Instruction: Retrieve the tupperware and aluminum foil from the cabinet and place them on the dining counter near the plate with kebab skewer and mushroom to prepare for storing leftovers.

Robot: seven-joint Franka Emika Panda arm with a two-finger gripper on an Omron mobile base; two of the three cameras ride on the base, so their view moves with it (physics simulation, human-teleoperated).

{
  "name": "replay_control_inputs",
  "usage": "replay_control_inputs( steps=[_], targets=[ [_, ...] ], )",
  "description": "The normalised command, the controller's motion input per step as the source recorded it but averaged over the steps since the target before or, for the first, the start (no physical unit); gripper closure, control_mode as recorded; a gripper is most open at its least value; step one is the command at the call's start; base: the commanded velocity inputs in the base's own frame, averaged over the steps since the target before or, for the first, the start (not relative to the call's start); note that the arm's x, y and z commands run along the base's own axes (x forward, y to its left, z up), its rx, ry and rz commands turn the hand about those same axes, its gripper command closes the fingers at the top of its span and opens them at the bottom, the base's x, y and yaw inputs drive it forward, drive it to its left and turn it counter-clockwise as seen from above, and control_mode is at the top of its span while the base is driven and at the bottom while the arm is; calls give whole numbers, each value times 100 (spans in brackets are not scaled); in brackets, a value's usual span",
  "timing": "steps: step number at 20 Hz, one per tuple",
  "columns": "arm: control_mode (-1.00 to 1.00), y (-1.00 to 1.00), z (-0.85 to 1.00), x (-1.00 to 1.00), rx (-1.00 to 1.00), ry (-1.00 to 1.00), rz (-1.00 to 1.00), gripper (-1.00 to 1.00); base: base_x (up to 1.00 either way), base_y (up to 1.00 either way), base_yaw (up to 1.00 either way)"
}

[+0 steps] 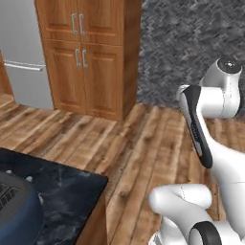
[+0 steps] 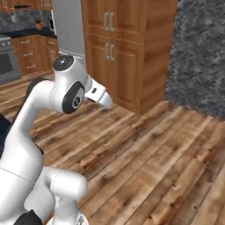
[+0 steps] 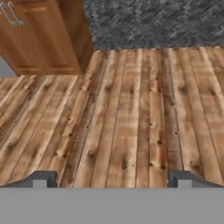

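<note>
A tall wooden cabinet (image 1: 86,57) stands ahead with all its doors shut, so whatever is inside is hidden. The same cabinet (image 2: 123,48) rises at the top centre of the right base view, and its lower corner (image 3: 39,35) sits at the top left of the hand view. My gripper (image 3: 112,179) hangs open over bare wooden floor, well short of the cabinet. Its two dark fingertips (image 3: 41,178) are far apart with nothing between them. The white hand (image 2: 99,94) points forward and down.
A steel fridge (image 1: 24,52) stands left of the cabinet. A dark-topped counter (image 1: 67,186) with a dark blue appliance (image 1: 14,206) is close at my lower left. A grey patterned wall (image 1: 191,48) runs right of the cabinet. A stove (image 2: 6,61) sits far left.
</note>
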Motion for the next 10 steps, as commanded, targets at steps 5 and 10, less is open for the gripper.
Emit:
replay_control_inputs(
  steps=[5,10],
  targets=[
    [100,0,0,0,0,0,0,-100,100,-41,61],
    [100,0,0,0,0,0,0,-100,100,-40,62]
  ],
)
